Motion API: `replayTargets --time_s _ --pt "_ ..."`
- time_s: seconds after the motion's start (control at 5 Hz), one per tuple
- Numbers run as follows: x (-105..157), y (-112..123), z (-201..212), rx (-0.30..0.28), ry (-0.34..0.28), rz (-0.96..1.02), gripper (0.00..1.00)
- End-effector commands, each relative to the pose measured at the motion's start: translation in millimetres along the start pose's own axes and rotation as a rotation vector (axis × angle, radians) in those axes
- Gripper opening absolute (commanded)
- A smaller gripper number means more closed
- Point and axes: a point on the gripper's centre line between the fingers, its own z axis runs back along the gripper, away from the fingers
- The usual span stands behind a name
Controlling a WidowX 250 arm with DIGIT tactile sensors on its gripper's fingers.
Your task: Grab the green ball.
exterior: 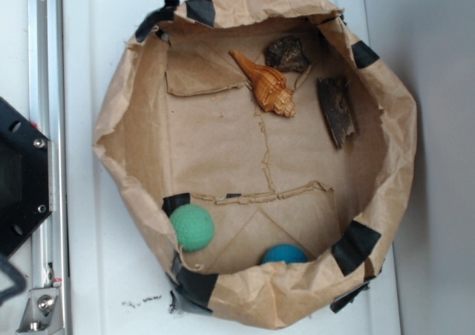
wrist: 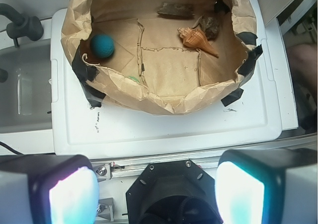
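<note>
The green ball (exterior: 191, 227), mint and finely dimpled, lies inside the brown paper bag (exterior: 119, 127) against its near-left wall. In the wrist view only a green sliver of the ball (wrist: 133, 78) shows behind the bag's crumpled rim. My gripper (wrist: 156, 191) hangs outside the bag, over the black robot base (wrist: 171, 194), well short of the ball. Its two pale pads (wrist: 69, 194) stand wide apart with nothing between them, so it is open.
A smoother blue-teal ball (exterior: 284, 254) rests by the bag's near wall. A tan seashell (exterior: 265, 86) and two dark bark pieces (exterior: 336, 108) lie at the far side. The bag stands on a white lid (wrist: 164, 127). A metal rail (exterior: 46, 127) runs along the left.
</note>
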Motion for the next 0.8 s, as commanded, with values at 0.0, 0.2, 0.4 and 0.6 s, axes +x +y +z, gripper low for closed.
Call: replayTargets --time_s 0.0,0.2,0.4,0.6 --pt "0 0 0 0.000 0.000 0.000 1.00" --pt "51 -1 4 0.041 -0.029 0.063 1.00" --pt "80 -2 5 0.065 -0.060 0.107 1.00" --pt "95 -3 -8 0.071 -0.066 0.170 1.00"
